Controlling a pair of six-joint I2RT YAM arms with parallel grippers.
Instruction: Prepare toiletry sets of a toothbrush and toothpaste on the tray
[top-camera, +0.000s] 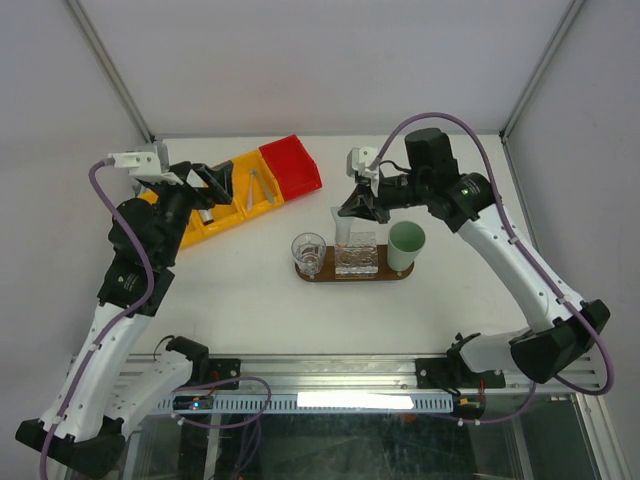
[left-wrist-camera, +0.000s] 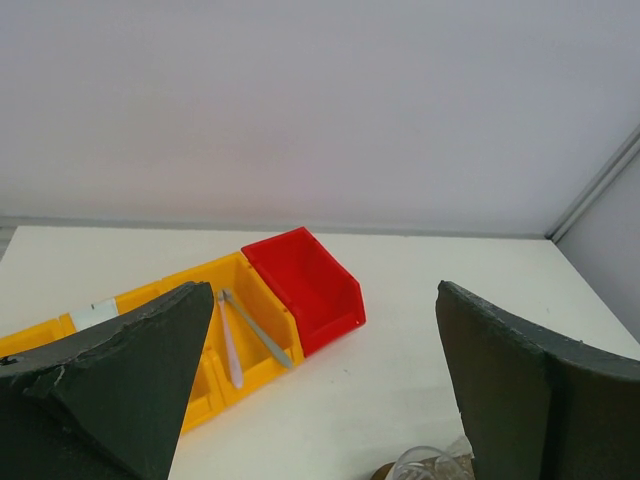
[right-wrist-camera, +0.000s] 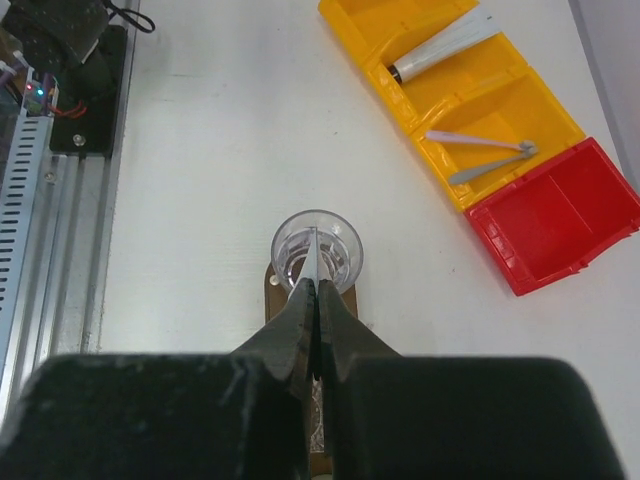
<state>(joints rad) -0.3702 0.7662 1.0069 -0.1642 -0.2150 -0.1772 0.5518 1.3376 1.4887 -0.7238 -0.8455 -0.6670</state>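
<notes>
— What is hard to make out?
— Mostly the tray (top-camera: 390, 276). It lies at the centre of the overhead view, but only its dark rim shows beneath a clear glass (top-camera: 308, 252), a clear patterned vessel (top-camera: 357, 257) and a mint-green cup (top-camera: 406, 245). In the right wrist view the black gripper body hides all but a brown sliver of it.
— And the right gripper (right-wrist-camera: 314, 298)?
— It is clenched on a thin pale stick (right-wrist-camera: 314, 255), whose tip hangs over the patterned vessel. I can't tell whether it touches the vessel. The gripped end is hidden between the pads.
— The left one?
— The left gripper (left-wrist-camera: 323, 290) is spread wide with nothing in it, over the yellow bins (left-wrist-camera: 250, 285) at the left of the overhead view. Its fingers (left-wrist-camera: 120, 385) cut off the nearer compartments.
— What lies in the bins?
— Two slender sticks (left-wrist-camera: 232, 350) in the yellow compartment beside the red bin (left-wrist-camera: 305, 285). A pale tube (right-wrist-camera: 445, 45) lies one compartment further along, at the upper right of the right wrist view.
</notes>
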